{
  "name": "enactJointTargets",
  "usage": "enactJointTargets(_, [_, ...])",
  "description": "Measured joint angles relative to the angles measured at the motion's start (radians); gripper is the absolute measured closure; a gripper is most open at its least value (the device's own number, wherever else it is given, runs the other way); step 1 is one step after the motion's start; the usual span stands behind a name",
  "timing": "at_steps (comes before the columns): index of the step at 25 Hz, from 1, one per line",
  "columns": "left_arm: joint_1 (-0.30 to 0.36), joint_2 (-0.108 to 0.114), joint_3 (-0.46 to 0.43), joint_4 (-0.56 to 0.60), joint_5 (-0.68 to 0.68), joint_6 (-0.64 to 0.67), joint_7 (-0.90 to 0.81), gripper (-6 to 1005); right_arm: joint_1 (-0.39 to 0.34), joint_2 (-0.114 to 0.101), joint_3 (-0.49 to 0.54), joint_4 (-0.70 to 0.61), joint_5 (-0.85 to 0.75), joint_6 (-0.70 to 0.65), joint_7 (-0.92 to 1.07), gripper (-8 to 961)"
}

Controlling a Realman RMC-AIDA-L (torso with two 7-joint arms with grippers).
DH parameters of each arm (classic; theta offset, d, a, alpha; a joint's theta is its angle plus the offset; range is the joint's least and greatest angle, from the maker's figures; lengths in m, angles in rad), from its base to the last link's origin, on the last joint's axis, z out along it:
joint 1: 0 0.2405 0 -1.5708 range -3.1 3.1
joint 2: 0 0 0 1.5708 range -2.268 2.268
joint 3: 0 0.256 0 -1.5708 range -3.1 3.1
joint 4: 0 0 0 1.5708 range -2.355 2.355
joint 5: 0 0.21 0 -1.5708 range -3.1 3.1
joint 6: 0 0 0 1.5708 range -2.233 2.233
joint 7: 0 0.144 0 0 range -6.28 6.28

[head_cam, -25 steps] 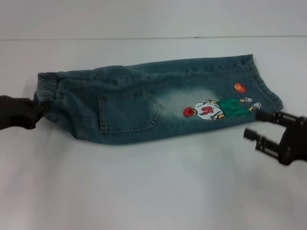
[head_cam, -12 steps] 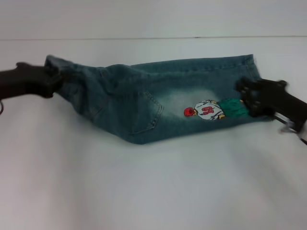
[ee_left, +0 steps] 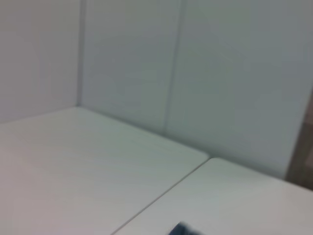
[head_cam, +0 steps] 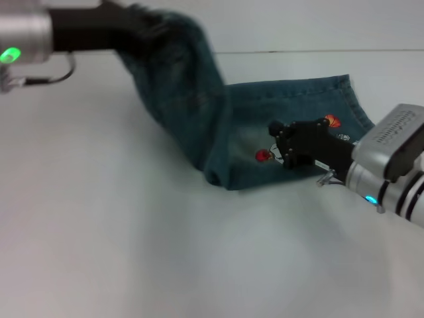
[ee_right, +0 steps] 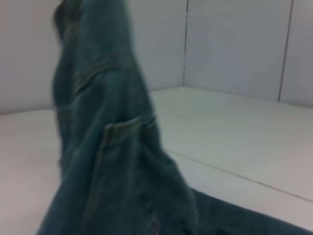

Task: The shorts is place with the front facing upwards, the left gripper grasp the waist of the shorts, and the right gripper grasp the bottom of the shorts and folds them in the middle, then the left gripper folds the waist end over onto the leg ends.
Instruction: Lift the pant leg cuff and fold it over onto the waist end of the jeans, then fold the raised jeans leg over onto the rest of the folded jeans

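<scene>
We lift one end of the shorts (head_cam: 218, 126) up off the white worktop (head_cam: 132, 252).

Our left end effector (head_cam: 129, 26) pinches the waist (head_cam: 165, 30) high in the air, so that end hangs up like a tent. The leg ends (head_cam: 354, 99) lie flat on the worktop. Our right end effector (head_cam: 281, 146) rests on the cartoon print (head_cam: 265, 156); we cannot tell if it is spread or pressed together.

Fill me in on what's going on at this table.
The left gripper holds the waist of the denim shorts lifted high above the white table, so that end hangs up off the surface. The right gripper sits over the cartoon print, near the leg ends, which lie flat. The waist-over-legs fold is underway, not finished.
</scene>
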Motion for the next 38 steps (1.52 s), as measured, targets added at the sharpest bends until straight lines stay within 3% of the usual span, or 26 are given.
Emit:
enactJointTargets(4, [-0.078, -0.001, 0.057, -0.002, -0.001, -0.021, -0.066, 958, 0.029, 0.002, 0.005, 0.045, 0.0, 0.042, -0.028, 953])
enactJointTargets(12, [-0.17, -0.003, 0.172, -0.004, -0.008, -0.096, -0.146, 958, 0.133, 0.005, -0.007, 0.119, -0.013, 0.131, -0.043, 951])
enactJointTargets(25, [-0.207, -0.002, 0.295, -0.045, -0.005, -0.19, -0.178, 959, 0.238, 0.008, -0.004, 0.211, -0.068, 0.161, -0.037, 948])
enactJointTargets(29, [-0.202, -0.001, 0.31, -0.068, -0.002, -0.216, -0.171, 959, 0.17, -0.008, -0.005, 0.197, -0.069, 0.093, -0.035, 947])
enactJointTargets(38, [-0.201, -0.004, 0.368, -0.112, -0.007, -0.273, -0.16, 959, -0.224, -0.017, 0.002, -0.111, -0.06, -0.318, 0.058, 945])
